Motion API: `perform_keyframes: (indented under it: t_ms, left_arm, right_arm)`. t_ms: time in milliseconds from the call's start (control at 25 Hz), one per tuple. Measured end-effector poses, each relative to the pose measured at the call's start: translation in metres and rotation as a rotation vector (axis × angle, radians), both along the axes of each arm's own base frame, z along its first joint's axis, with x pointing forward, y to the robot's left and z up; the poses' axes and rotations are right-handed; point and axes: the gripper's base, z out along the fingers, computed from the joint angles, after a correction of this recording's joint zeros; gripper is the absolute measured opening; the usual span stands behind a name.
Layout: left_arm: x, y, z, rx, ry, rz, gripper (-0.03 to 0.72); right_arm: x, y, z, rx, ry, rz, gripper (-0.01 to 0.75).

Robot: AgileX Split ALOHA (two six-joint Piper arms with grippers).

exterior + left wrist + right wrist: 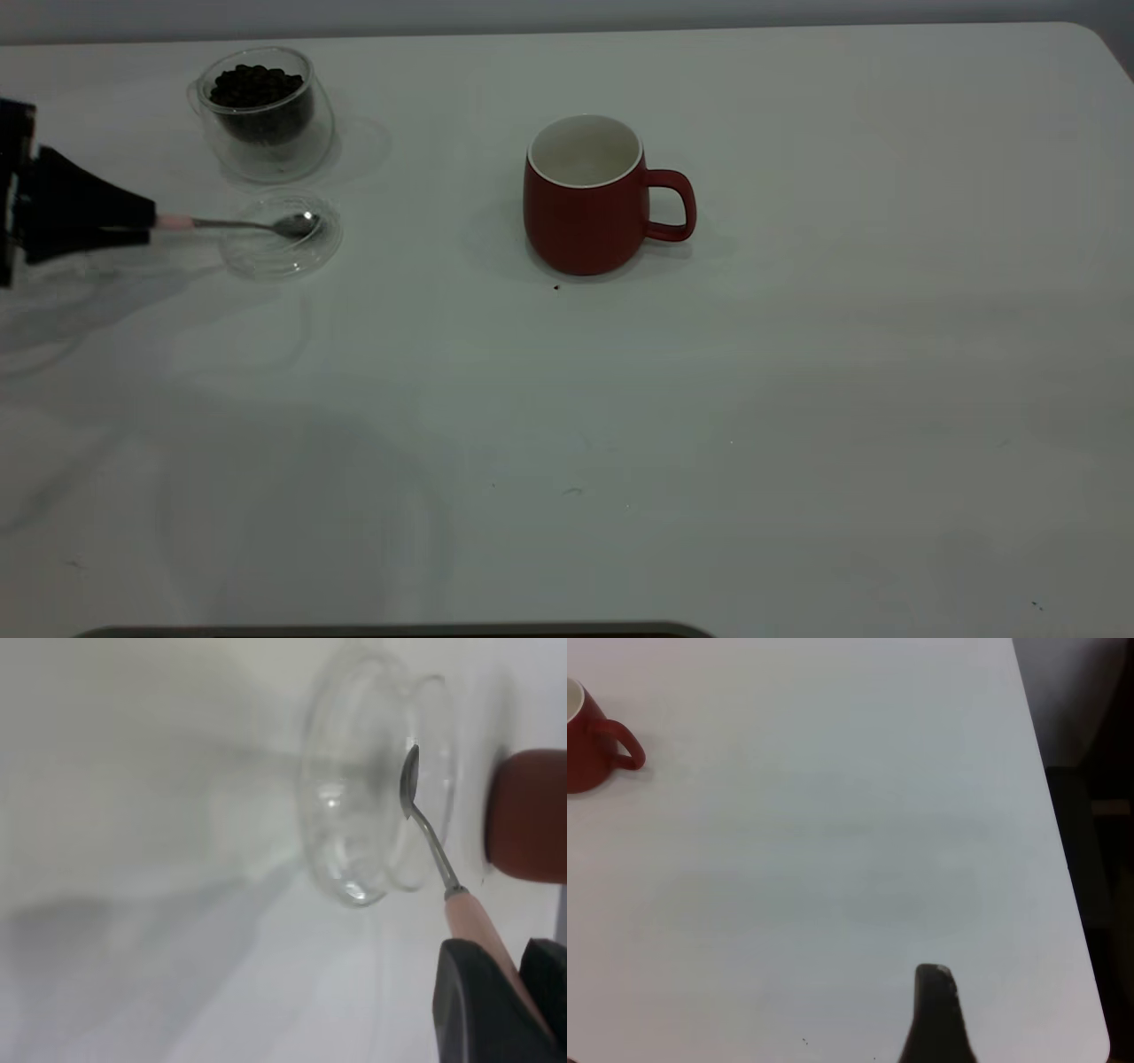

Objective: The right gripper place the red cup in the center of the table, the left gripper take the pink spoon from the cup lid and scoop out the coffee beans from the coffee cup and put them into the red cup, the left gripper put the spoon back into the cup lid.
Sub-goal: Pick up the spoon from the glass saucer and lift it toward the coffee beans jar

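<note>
The red cup (pixel 585 199) stands upright near the middle of the table (pixel 709 425), handle to the right, its inside showing white. It also shows in the left wrist view (pixel 527 815) and the right wrist view (pixel 589 744). My left gripper (pixel 151 221) is at the far left, shut on the pale pink handle of the pink spoon (pixel 257 225). The spoon's metal bowl (pixel 410 780) is over the clear cup lid (pixel 280 237); I cannot tell if it touches. The coffee cup (pixel 264 111) holds the coffee beans (pixel 255 86) just behind the lid. My right gripper (pixel 935 1019) is far to the right of the red cup.
The table's right edge and rounded corner (pixel 1090 1028) lie close to my right gripper. A few dark specks (pixel 556 286) lie on the tabletop in front of the red cup. A dark edge (pixel 399 631) runs along the table's front.
</note>
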Motion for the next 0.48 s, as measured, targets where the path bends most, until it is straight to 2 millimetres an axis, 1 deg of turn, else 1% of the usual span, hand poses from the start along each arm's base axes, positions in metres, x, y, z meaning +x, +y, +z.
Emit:
perform_keyframes:
  t_ms: [280,360,480]
  left_arm:
    - [0.0,0.009,0.042,0.11,-0.039,-0.087,0.124]
    - [0.003,0.011,0.059,0.139,-0.079,-0.097,0.124]
    - [0.016,0.016,0.09,0.159,-0.172,-0.09,0.124]
  right_arm:
    - [0.0,0.0,0.0,0.0,0.0,0.0,0.588]
    - [0.0,0.0,0.0,0.0,0.0,0.0,0.588]
    - [0.0,0.0,0.0,0.0,0.0,0.0,0.588]
